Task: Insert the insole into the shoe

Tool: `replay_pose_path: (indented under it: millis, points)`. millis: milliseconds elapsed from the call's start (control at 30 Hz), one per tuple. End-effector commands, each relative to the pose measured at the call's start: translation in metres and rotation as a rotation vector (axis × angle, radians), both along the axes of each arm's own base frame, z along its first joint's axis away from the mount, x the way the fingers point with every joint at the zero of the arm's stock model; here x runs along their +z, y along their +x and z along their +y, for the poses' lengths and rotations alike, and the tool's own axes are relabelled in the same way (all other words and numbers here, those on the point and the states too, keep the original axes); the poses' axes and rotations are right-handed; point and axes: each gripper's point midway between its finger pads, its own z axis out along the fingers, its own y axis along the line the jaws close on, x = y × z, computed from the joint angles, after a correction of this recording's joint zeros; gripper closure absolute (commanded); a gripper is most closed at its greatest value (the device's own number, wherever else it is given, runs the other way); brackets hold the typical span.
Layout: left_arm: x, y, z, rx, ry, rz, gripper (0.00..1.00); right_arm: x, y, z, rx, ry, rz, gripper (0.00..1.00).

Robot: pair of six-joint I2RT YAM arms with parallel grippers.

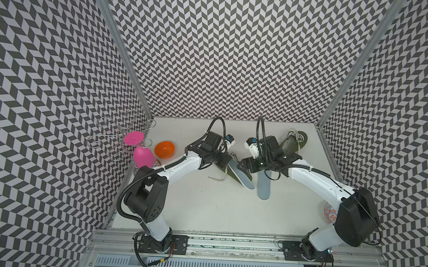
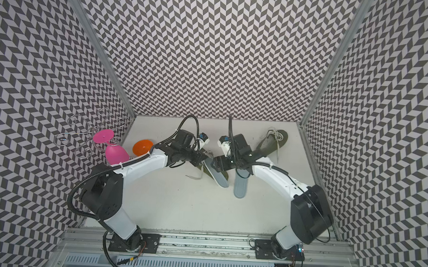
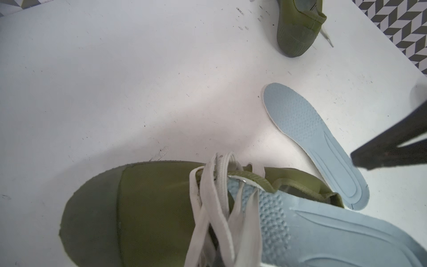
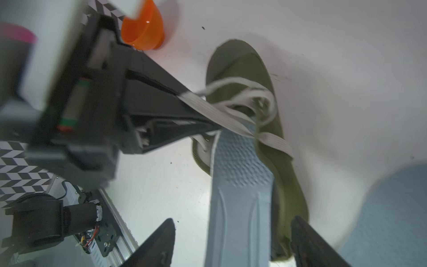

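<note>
Near the middle of the counter (image 1: pixel 204 201) lies the olive shoe (image 4: pixel 242 69), with the blue insole (image 4: pixel 240 196) only partly in it: the dotted front runs in under the laces (image 4: pixel 272 141), while the ribbed heel half sticks out past the shoe's back. I judge the job about halfway done. The rest of the insole has to be slid forward and its heel pressed down flat inside.

The left claw (image 4: pixel 198 108) is pressed together on the laces and holds them up and away from the opening. The right claw (image 4: pixel 231 222) is spread, with one fingertip (image 4: pixel 161 240) on either side of the insole's heel end and not gripping it.

A second insole (image 1: pixel 263 187) lies flat just beside the shoe. A second shoe (image 1: pixel 292 145) sits well apart, near the far corner.

How far the insole's toe has gone is hidden by laces and upper. In both top views the arms cover the claws and most of the shoe. The right wrist view is blurred, so I cannot tell whether the right fingertips touch the insole's edges. A patterned round thing (image 1: pixel 329 213) behind the right arm is mostly covered.
</note>
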Motion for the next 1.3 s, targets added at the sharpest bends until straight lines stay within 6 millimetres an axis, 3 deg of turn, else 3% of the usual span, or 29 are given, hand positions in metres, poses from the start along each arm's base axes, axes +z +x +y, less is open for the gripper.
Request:
replay_pose_path:
  millis: [0,167,467,767,967,1067,1267]
  points:
    - [0.023,0.012,-0.008,0.005,-0.051,-0.067,0.98,-0.014,-0.007,-0.029,-0.116,0.096,0.113,0.26]
    - [0.023,0.015,-0.007,0.022,-0.044,-0.076,0.97,-0.018,-0.038,-0.017,-0.079,0.254,0.235,0.29]
    - [0.028,0.016,-0.013,0.019,-0.047,-0.091,0.97,-0.019,-0.054,0.002,-0.088,0.447,0.362,0.32]
    - [0.031,0.016,-0.017,0.025,-0.05,-0.105,0.97,-0.043,-0.07,0.007,-0.099,0.407,0.428,0.32]
    - [0.035,0.018,-0.018,0.041,-0.047,-0.124,0.97,-0.047,-0.08,0.014,-0.09,0.466,0.486,0.35]
    - [0.037,0.018,-0.02,0.038,-0.052,-0.132,0.97,-0.047,-0.081,0.016,-0.102,0.487,0.494,0.42]
    - [0.035,0.014,-0.02,0.023,-0.046,-0.134,0.98,-0.038,-0.075,0.017,-0.128,0.522,0.477,0.65]
